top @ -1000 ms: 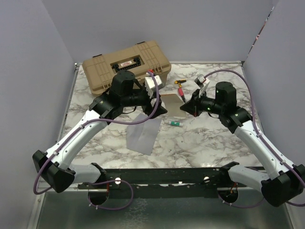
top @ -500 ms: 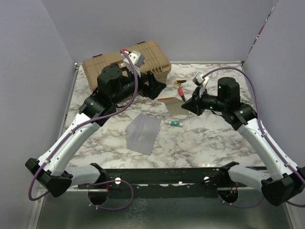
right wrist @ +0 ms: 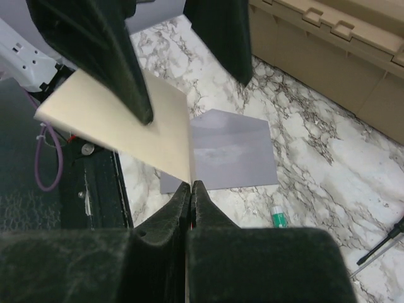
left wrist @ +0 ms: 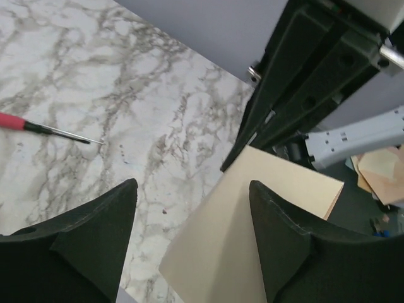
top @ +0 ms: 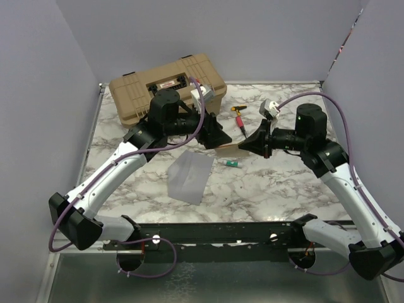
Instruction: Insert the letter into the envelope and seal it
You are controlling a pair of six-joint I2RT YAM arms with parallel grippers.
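Note:
My right gripper is shut on one edge of the letter, a pale tan sheet held off the table. In the right wrist view the shut fingertips pinch the letter at its corner. My left gripper is open, and its jaws straddle the letter's other end. In the left wrist view the letter lies between the fingers, close against the right one, and the gripper is not closed on it. The grey-lilac envelope lies flat on the marble below; it also shows in the right wrist view.
A tan case stands at the back left. A red-handled screwdriver and a small green-capped tube lie near the letter. Walls close in the table on three sides.
My left gripper rose toward the case, then came back down and right, now open around the letter's end. My right gripper drew back a little, still holding the letter.

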